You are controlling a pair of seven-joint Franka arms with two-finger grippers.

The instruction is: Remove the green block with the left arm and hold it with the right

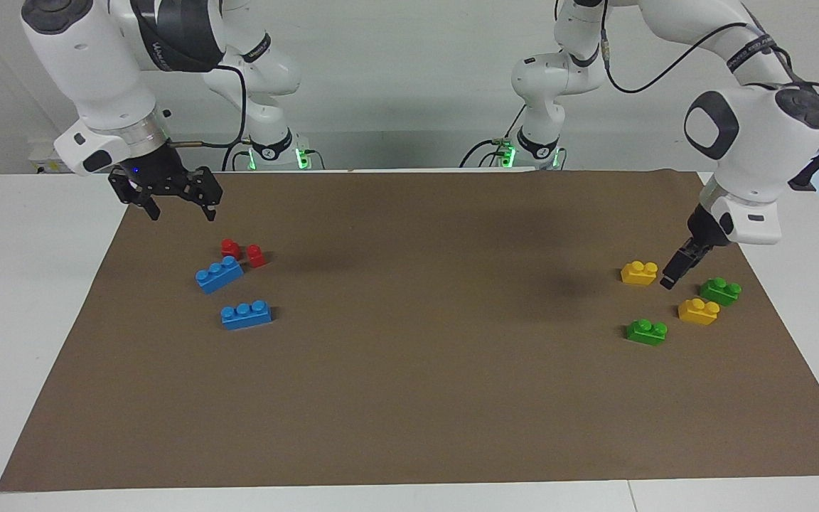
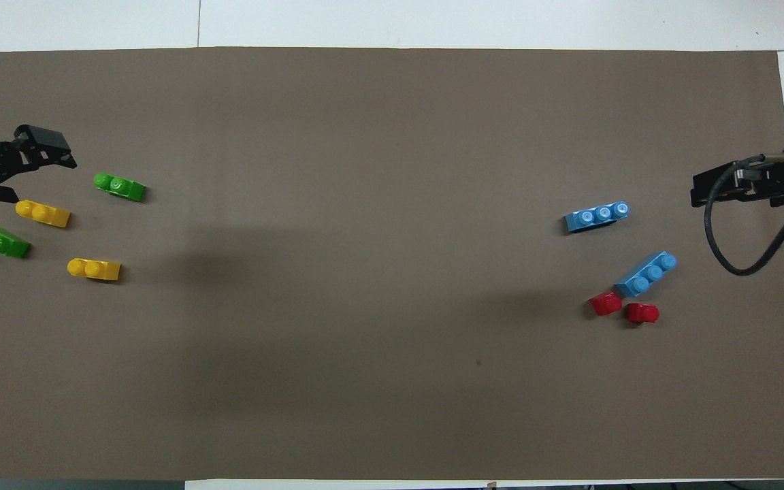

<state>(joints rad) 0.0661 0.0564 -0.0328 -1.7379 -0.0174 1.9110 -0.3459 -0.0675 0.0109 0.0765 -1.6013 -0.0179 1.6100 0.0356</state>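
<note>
Both tools are open and empty: the right tool (image 1: 176, 204) hangs above the mat's edge near the red bricks (image 1: 242, 252), and the left tool (image 1: 671, 277) hangs among four loose bricks. One green block (image 1: 720, 291) lies nearer the robots; the other green block (image 1: 646, 332) lies farthest, studs up, its long axis running roughly along the surface (image 1: 25, 284).

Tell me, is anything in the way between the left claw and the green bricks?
Nothing visible. The left claw hangs open, above the mat, beside a yellow brick; one green block and the other green block lie uncovered nearby.
</note>
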